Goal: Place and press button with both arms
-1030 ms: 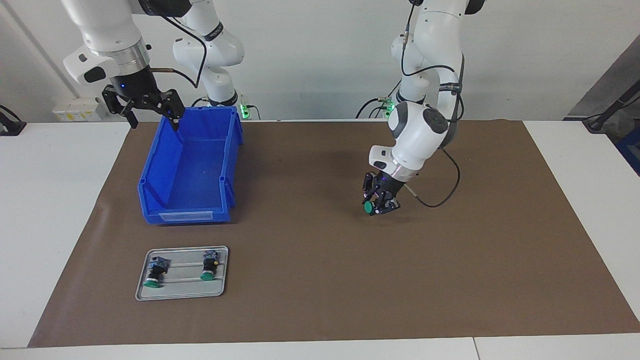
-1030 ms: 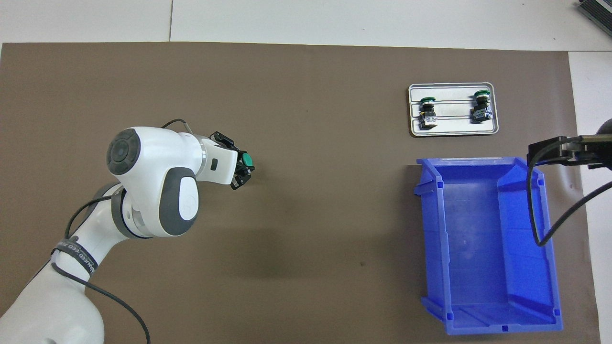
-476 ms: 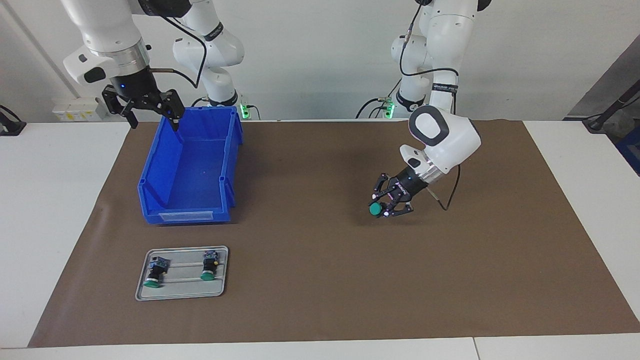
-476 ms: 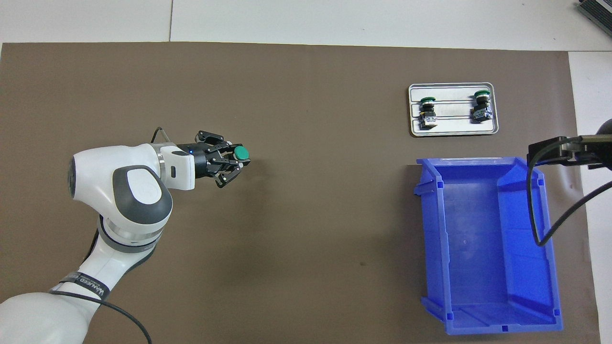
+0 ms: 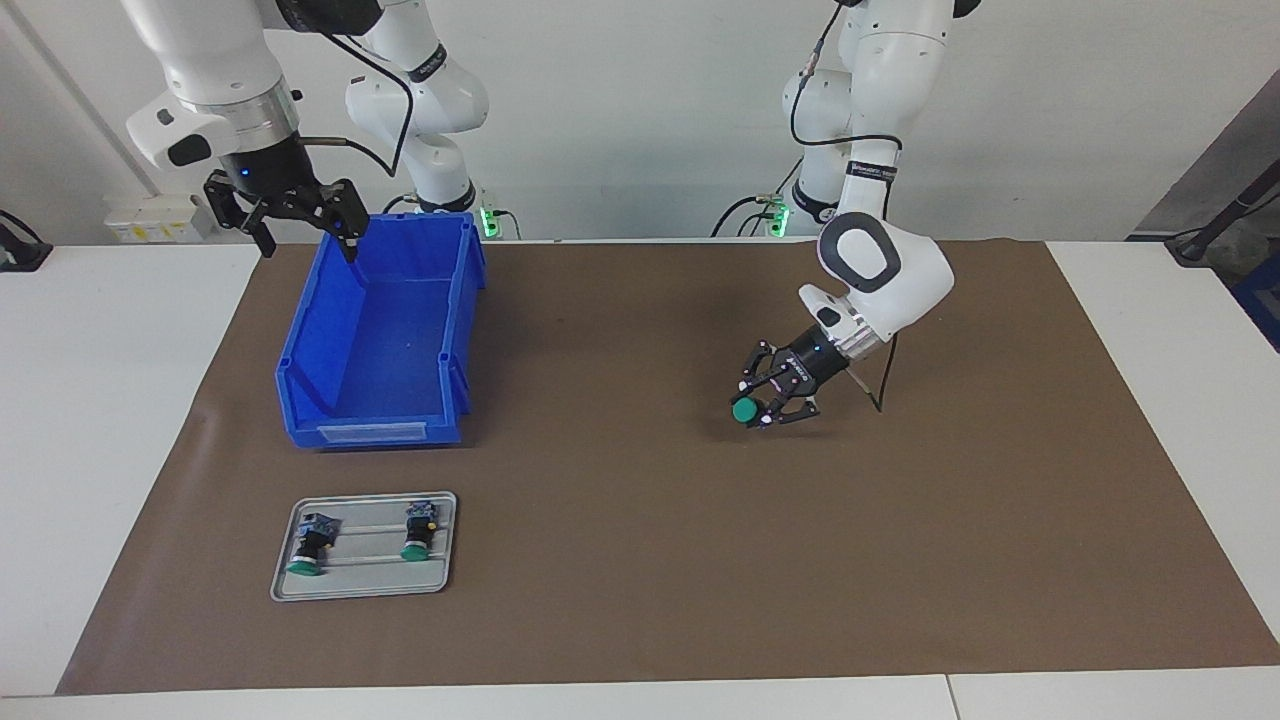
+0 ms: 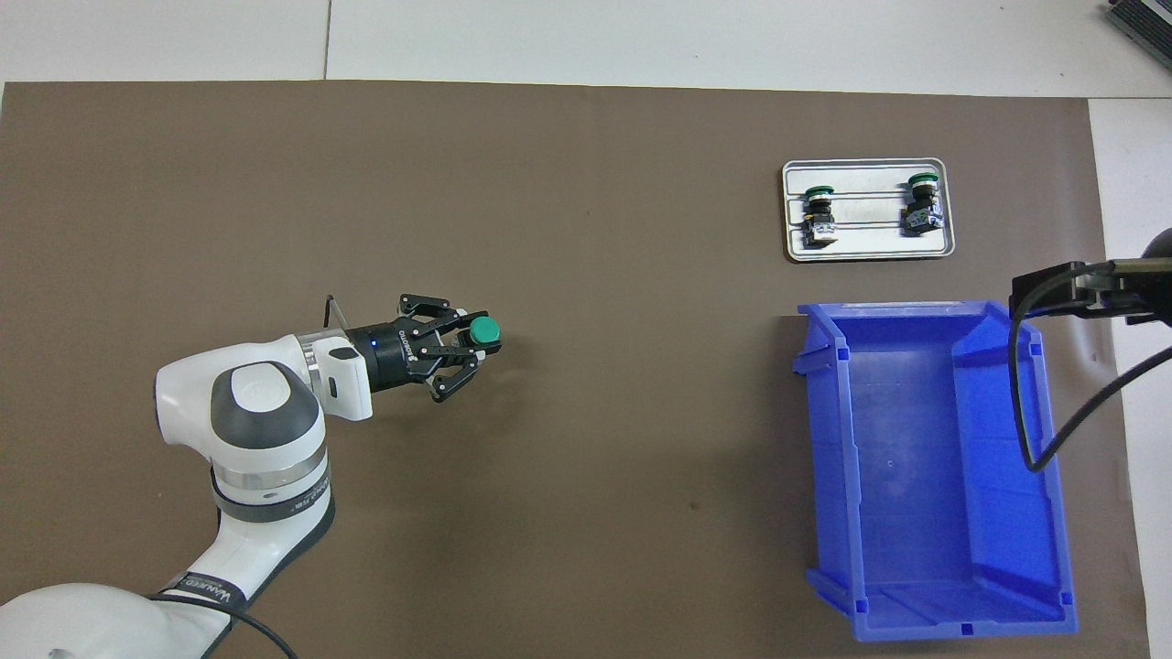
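My left gripper (image 5: 762, 405) is shut on a button (image 5: 743, 411) with a round green cap. It holds the button (image 6: 484, 331) low over the brown mat's middle, roughly upright, cap facing up. The left gripper (image 6: 467, 346) reaches out nearly level from its white wrist. The button is clear of the mat. My right gripper (image 5: 308, 238) hangs open and empty over the blue bin's end farthest from the robots.
An empty blue bin (image 5: 300, 350) (image 6: 925, 476) stands on the mat toward the right arm's end. A grey tray (image 5: 362, 590) (image 6: 868, 255), farther from the robots than the bin, holds two more green-capped buttons (image 5: 308, 545) (image 5: 418, 530) lying on their sides.
The left arm's wrist has turned and its elbow has dropped, laying the gripper nearly level. The held button has shifted slightly toward the robots' side of the table. The right arm has not moved.
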